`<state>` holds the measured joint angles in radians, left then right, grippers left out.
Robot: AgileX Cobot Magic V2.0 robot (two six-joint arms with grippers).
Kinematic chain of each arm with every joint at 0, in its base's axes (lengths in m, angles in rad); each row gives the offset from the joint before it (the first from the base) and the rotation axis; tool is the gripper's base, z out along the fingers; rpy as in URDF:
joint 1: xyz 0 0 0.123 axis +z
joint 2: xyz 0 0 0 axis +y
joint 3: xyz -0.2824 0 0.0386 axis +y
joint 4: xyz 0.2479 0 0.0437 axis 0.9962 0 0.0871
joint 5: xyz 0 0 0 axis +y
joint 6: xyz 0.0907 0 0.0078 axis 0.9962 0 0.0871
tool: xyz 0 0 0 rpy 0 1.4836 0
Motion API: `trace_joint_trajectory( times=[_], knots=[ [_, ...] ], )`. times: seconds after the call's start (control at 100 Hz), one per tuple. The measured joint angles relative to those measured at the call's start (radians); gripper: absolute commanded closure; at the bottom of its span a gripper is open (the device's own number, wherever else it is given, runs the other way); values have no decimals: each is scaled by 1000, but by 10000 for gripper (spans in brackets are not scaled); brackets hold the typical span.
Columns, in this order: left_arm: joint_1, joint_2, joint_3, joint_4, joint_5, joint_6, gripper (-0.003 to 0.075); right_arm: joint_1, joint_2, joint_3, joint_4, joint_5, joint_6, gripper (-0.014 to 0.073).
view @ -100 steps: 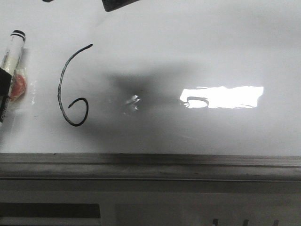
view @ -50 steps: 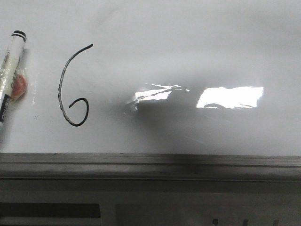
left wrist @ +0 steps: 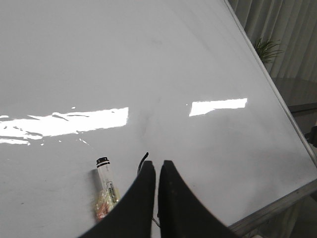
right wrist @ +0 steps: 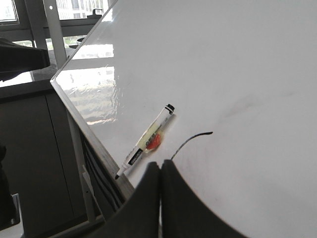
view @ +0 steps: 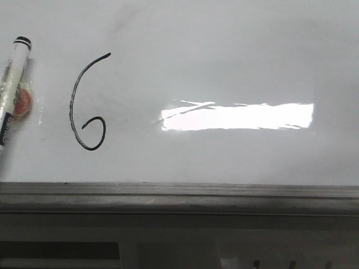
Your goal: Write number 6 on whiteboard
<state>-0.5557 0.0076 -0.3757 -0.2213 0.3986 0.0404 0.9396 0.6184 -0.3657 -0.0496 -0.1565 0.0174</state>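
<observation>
Left pincer [left wrist: 156,171]: its two dark fingers [left wrist: 143,191] are pressed together along almost their whole length, with only a hairline seam between them and nothing held. It hangs over the whiteboard [left wrist: 163,64], tips near the upper end of the number 6 [left wrist: 143,157], of which only a short black stroke shows past the fingers. The marker [left wrist: 106,186] lies just beside the left finger, flat on the surface, black cap end pointing away from the pincer.

Right pincer [right wrist: 160,168]: fingers likewise closed against each other and empty. The top stroke of the digit curves out from behind the tips. The marker lies near it, close to the board's framed edge, with an orange-red patch [right wrist: 153,143] touching its barrel.

Front view: neither pincer shows. The digit sits in the left part of the whiteboard, a thin black line with a tall curved stem and a small loop at the base that does not quite close. The marker lies to the left of the digit, apart from it, tilted, cap end up, partly cut off by the frame edge; the orange-red patch sits against its right side. A bright rectangular glare [view: 238,116] lies to the right of the digit at about the loop's height. A faint grey smudge [view: 120,22] marks the board above the digit. The grey metal ledge [view: 179,196] runs along the lower edge of the board.
</observation>
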Motion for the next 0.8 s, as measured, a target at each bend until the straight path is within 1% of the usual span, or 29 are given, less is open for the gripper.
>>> trace_joint_trajectory(
  times=[0.18,0.3,0.48,0.8],
  knots=[
    [0,-13,44,2,9,27,741,0,-115,111,-2,-12,-7,657],
    [0,-13,46,-24,13,30,741,0,-192,152,-2,-12,-17,657],
    [0,-13,46,-51,16,32,741,0,-250,157,-2,-29,-17,657],
    [0,-13,48,-56,16,33,741,0,-255,157,-2,-39,-17,657]
  ],
)
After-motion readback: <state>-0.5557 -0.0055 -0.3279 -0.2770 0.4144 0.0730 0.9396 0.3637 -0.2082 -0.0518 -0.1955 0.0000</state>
